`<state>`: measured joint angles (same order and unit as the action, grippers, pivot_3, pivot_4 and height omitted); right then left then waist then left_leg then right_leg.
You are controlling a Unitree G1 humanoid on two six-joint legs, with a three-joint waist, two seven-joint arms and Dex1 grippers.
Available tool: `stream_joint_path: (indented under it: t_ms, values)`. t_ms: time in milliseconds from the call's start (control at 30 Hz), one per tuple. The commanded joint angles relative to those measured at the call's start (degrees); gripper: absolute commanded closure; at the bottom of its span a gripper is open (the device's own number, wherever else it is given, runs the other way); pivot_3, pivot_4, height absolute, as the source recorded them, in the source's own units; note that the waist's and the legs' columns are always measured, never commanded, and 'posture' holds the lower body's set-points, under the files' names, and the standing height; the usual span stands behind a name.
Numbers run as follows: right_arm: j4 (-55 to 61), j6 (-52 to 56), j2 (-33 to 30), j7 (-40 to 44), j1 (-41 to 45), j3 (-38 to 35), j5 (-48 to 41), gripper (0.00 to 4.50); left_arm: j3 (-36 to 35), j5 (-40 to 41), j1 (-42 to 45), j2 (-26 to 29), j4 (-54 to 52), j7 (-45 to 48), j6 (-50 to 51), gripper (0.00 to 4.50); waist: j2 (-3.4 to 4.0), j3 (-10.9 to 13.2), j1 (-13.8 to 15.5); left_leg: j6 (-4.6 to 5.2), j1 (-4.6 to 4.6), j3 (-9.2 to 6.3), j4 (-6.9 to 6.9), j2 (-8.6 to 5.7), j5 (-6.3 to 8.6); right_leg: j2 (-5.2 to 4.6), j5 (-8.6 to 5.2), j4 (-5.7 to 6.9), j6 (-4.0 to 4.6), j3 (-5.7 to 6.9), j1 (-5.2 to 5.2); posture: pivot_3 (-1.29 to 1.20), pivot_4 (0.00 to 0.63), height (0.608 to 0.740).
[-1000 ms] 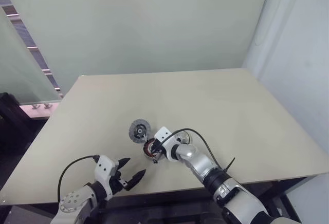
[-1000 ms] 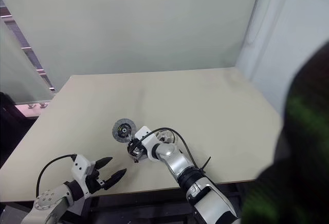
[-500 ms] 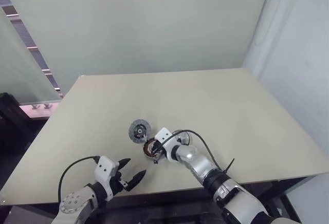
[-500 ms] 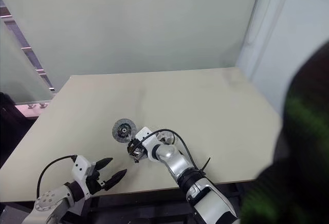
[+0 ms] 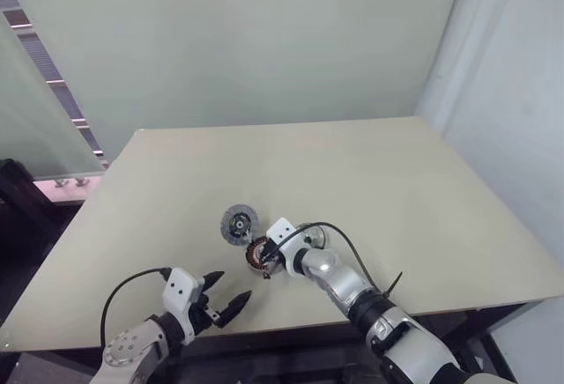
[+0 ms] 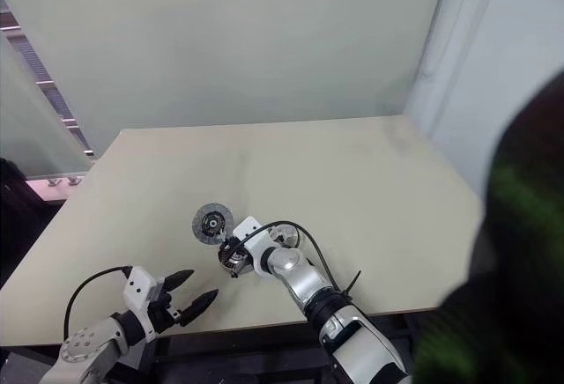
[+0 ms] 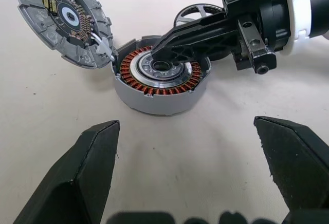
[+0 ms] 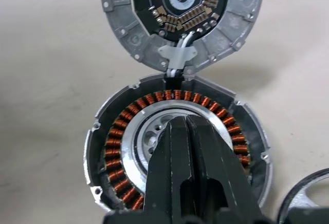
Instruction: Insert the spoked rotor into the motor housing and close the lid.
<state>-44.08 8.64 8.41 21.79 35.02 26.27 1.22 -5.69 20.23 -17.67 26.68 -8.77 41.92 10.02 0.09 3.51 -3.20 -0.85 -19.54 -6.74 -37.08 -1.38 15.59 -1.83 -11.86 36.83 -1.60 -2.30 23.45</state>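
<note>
The motor housing (image 7: 162, 75), a grey cup with a ring of copper windings, sits on the table near its front edge. Its lid (image 7: 64, 18), a ribbed grey disc with a circuit board and bluish centre, lies flipped open beside it, joined by a small tab. My right gripper (image 8: 187, 124) is shut with nothing held, its tips over the housing's centre hub. The spoked rotor (image 7: 198, 13) lies just behind that gripper, mostly hidden by it. My left gripper (image 7: 186, 126) is open, a short way in front of the housing and apart from it.
The beige table (image 5: 397, 173) stretches wide behind and to the right of the parts. A pale green wall stands at its far edge. A black cable (image 5: 344, 239) loops off my right wrist above the table.
</note>
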Motion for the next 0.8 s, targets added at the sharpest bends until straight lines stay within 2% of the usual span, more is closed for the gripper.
stream_joint_path:
  t_ms: [33,267,300,400,733,800]
  values:
    - [4.5,-0.1,6.2,1.9,-1.0,-0.2,-1.3,4.46,-0.2,0.2,0.8,0.3,-2.2,0.4,-1.0,0.00,0.00,0.0,0.0,0.00,0.00,0.00,0.00,0.00,0.00,0.00,0.00,0.00,0.00,0.00,0.00,0.00,0.000,0.740]
    - [18.1,5.6,2.6,5.7,-3.4,-2.9,-5.4,4.46,-0.3,1.1,4.0,0.0,-0.4,0.9,-0.3,0.00,0.00,0.0,0.1,0.00,-0.01,-0.03,-0.02,0.00,0.00,0.00,0.00,0.00,0.00,0.02,-0.01,0.00,0.000,0.740]
    - [20.8,7.4,1.5,5.9,-3.8,-3.1,-5.5,4.29,-0.2,1.1,4.6,0.0,0.0,1.1,-0.2,0.00,0.00,0.0,0.1,0.00,0.00,-0.02,-0.03,0.00,0.00,0.00,0.00,0.00,0.00,0.01,-0.01,0.00,0.000,0.740]
    - [28.0,13.2,-1.6,6.4,-4.9,-4.1,-5.6,3.53,0.2,1.1,6.0,-0.2,1.0,1.5,-0.2,0.00,-0.01,0.0,0.2,0.00,-0.01,-0.02,-0.03,0.00,0.00,0.00,0.00,0.00,-0.01,0.01,-0.01,0.00,0.000,0.740]
    - [42.4,23.9,-9.7,1.6,-10.3,-14.2,-7.0,0.02,1.2,0.7,9.9,-0.5,4.1,3.1,-0.4,0.00,-0.04,0.0,0.3,0.00,-0.05,0.00,-0.05,-0.03,0.00,-0.02,0.00,-0.02,-0.01,0.01,0.00,0.00,0.000,0.740]
    - [43.6,25.1,-10.6,0.9,-11.4,-16.3,-7.7,0.02,1.3,0.7,10.3,-0.5,4.5,3.4,-0.4,0.00,-0.05,0.0,0.3,0.00,-0.05,0.00,-0.05,-0.03,0.00,-0.02,0.00,-0.02,-0.01,0.01,-0.01,0.00,0.000,0.740]
